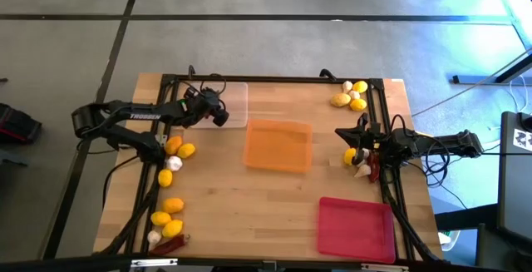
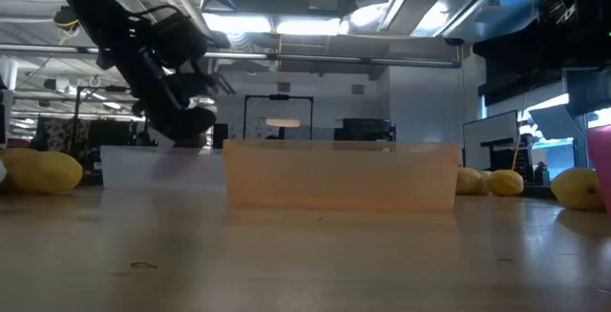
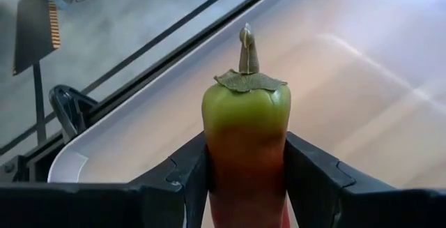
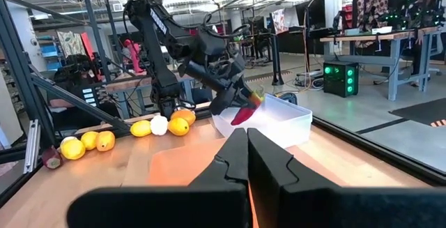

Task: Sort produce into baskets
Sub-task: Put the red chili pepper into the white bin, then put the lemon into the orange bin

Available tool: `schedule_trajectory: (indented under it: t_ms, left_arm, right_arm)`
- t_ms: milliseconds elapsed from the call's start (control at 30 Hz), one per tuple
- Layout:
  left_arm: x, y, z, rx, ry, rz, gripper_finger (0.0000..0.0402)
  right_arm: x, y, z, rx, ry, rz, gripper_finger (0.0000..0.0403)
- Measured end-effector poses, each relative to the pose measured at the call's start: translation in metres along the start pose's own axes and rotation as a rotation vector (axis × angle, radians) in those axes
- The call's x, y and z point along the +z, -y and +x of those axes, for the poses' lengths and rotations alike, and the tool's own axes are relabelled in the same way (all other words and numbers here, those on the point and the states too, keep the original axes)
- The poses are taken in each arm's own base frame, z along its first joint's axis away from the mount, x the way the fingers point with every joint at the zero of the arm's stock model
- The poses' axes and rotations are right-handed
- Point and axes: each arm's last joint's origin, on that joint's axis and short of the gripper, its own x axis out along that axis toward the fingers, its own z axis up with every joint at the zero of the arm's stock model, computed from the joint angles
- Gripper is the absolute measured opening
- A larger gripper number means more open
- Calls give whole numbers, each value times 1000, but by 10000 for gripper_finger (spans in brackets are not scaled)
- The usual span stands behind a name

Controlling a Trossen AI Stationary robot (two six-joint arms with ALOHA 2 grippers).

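My left gripper (image 1: 219, 116) hangs over the clear basket (image 1: 233, 104) at the far left, shut on a chili pepper (image 3: 245, 130). The pepper is red with a green shoulder and a dry stem. The right wrist view shows it (image 4: 244, 111) slanting down over that basket (image 4: 279, 120). The orange basket (image 1: 278, 145) lies mid-table and the red-pink one (image 1: 356, 229) at the near right. Lemons and garlic (image 1: 176, 151) lie by the left edge. My right gripper (image 4: 247, 141) waits shut at the right edge, holding nothing. My left gripper pinches the chili's red body (image 3: 247, 169) between its two fingers (image 3: 191, 172), one on each side, below the green shoulder. The chili lies along the fingers, its stem end (image 3: 246, 50) pointing forward past them. They slant down from the table's left, and the chili is clear above the clear basket's floor.
More lemons, a garlic and a chili (image 1: 169, 222) lie at the near left. A lemon and garlic group (image 1: 351, 96) lies at the far right. A lemon, garlic and a chili (image 1: 362, 162) lie by my right gripper. A dark frame rail (image 1: 274, 79) runs along the table's edges.
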Motion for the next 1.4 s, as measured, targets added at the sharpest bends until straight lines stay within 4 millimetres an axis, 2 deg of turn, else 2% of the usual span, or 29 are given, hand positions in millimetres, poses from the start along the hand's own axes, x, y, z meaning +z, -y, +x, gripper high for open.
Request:
schedule_trajectory:
  t_ms: [133,367,567,767,933,1033,1200,1400]
  left_arm:
    - [-2,0,0,3,-18,15,171]
    - [-3,-1,0,5,-30,23,229]
    - [4,-2,-8,-7,-6,21,241]
    - [21,0,-32,-51,18,74,235]
    - [27,4,-59,-112,24,114,233]
    - [29,6,-77,-205,29,117,233]
    - [28,13,-106,-408,18,94,233]
    - [13,23,-128,-578,-66,111,233]
  right_arm:
    - [0,0,0,0,0,0,5]
    - [-1,0,0,0,-5,-2,5]
    - [-1,0,0,0,-5,-2,5]
    - [-1,0,0,2,-9,-3,5]
    - [-1,-1,0,34,-12,6,5]
    - [-1,-2,0,56,-13,8,5]
    - [-1,-2,0,59,-14,9,5]
    - [-1,-2,0,59,-15,8,5]
